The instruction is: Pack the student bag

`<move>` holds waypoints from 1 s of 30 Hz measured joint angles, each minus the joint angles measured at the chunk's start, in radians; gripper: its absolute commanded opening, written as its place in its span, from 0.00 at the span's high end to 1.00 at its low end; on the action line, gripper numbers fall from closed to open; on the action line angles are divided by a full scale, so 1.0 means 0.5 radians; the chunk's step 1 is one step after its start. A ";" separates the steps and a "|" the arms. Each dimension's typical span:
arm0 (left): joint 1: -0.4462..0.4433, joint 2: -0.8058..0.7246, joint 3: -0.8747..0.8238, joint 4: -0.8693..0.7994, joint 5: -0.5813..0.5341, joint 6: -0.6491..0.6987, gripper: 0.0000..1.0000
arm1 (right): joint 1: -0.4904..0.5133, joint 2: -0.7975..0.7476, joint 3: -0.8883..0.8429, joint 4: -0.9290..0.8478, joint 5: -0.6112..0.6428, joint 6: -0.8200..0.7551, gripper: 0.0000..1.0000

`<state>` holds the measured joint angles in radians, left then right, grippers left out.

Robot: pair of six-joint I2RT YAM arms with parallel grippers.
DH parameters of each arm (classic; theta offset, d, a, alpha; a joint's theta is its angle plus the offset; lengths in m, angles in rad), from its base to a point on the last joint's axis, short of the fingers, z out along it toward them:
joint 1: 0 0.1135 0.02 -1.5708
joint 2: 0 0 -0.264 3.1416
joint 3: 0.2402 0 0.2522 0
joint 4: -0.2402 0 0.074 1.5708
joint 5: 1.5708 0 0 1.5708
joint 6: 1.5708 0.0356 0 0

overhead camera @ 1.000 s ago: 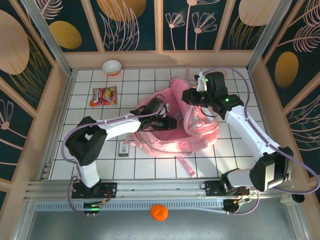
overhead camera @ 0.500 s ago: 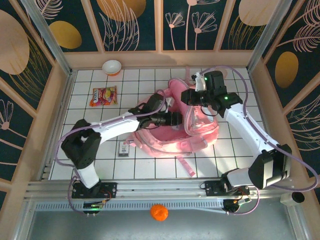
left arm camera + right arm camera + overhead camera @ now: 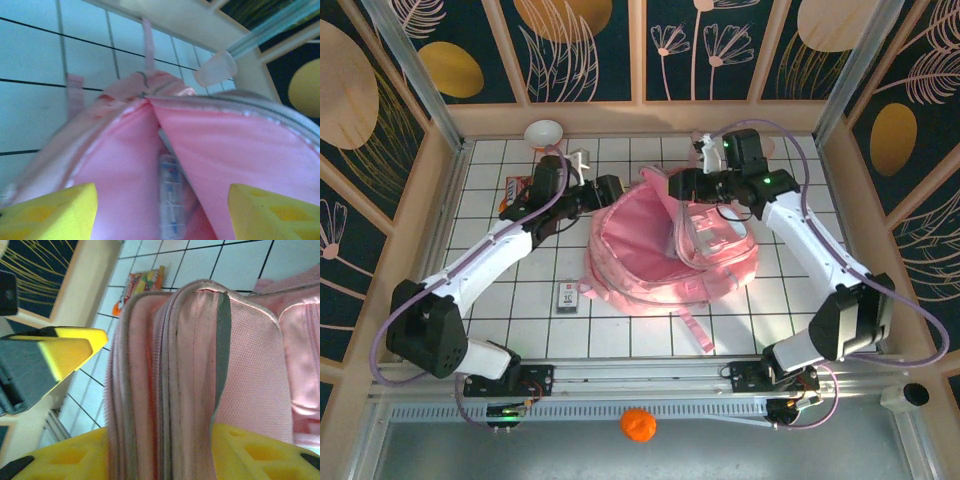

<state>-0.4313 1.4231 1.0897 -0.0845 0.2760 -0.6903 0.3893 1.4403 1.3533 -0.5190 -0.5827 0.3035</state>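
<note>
The student bag (image 3: 660, 255) is a big pink backpack lying in the middle of the tiled table. My left gripper (image 3: 612, 189) hovers open just off its upper left edge. In the left wrist view its yellow fingertips (image 3: 50, 210) stand wide apart over the bag's mouth (image 3: 150, 102), where a clear tube with blue marks (image 3: 171, 195) lies inside. My right gripper (image 3: 682, 186) is at the bag's raised top rim. Its yellow fingers (image 3: 260, 455) are spread, with the upright folds of the rim (image 3: 170, 390) loose between them.
A snack packet (image 3: 518, 190) lies half under the left arm. A white bowl (image 3: 544, 132) sits at the back left and a small card (image 3: 568, 297) near the bag's front left. A translucent cup (image 3: 215, 70) stands by the back wall. An orange ball (image 3: 638, 424) rests in front of the rail.
My left gripper has come out of the bag and drawn back to the left, opening as it went. My right gripper's jaws have widened on the rim.
</note>
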 measured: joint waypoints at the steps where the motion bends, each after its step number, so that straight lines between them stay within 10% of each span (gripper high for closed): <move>1: 0.045 -0.008 -0.007 -0.012 0.006 0.013 0.29 | 0.005 -0.050 -0.036 0.015 -0.007 0.037 0.48; 18: 0.180 0.245 0.075 -0.005 0.172 0.177 0.35 | 0.275 -0.903 -1.064 0.173 0.400 0.996 0.53; 30: -0.156 0.526 -0.278 0.008 0.067 0.316 0.74 | 0.056 -0.968 -1.588 0.262 0.520 1.266 0.57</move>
<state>-0.5091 1.6859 0.9504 -0.0807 0.3096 -0.5323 0.4171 0.9562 0.5591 -0.3882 -0.3225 0.9363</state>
